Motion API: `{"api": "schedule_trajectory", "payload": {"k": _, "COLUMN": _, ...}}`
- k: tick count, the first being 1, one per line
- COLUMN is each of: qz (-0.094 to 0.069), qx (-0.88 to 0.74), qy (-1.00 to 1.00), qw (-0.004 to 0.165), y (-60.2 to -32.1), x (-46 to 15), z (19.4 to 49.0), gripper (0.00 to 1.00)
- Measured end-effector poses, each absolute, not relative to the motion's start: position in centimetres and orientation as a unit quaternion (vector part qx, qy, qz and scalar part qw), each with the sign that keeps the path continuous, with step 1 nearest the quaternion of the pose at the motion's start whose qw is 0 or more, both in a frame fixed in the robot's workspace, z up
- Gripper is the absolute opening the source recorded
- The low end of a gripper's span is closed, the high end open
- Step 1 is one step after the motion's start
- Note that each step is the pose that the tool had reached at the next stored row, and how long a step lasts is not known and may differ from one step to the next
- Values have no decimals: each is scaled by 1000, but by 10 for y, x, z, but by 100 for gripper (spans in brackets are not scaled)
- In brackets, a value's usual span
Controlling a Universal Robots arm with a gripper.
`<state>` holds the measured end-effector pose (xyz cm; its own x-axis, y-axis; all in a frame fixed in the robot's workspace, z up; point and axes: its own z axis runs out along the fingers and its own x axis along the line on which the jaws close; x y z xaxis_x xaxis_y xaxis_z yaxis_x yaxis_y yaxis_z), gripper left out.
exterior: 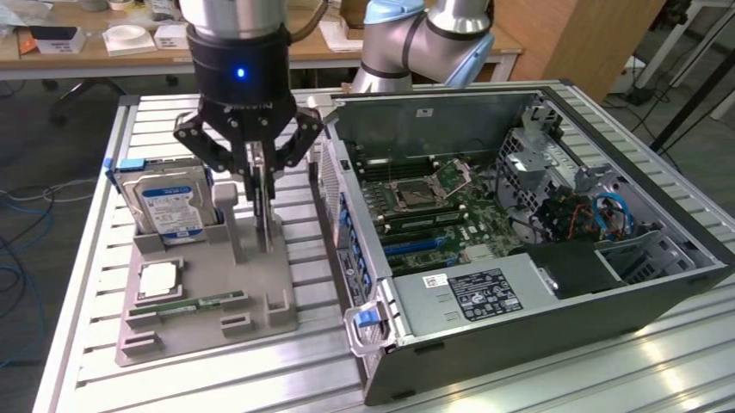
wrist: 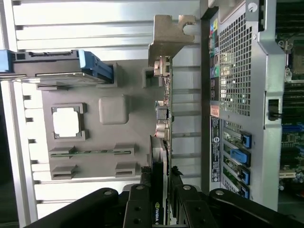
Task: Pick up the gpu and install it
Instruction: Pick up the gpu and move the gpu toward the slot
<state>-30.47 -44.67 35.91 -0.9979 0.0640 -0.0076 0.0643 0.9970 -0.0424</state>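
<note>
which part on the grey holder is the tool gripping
The gpu, the thin dark card standing on edge; the hard drive, processor chip and green memory stick sit apart from the tool, untouched.

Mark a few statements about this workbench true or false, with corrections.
1. The gripper is closed on the graphics card. True.
2. The hard drive sits inside the computer case. False: it stands in the grey holder beside the case.
3. The case's side is open, showing the motherboard. True.
4. The graphics card is plugged into the motherboard. False: it stands upright at the holder, outside the case.
</note>
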Motion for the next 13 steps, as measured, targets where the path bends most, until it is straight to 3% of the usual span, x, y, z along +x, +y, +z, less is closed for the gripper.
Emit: {"api": "schedule_trajectory", "payload": {"k": 13, "qz": -21, "qx": 32, "qy": 999, "qw": 3, "y": -447, "x": -305, "z": 415, "gripper": 26}}
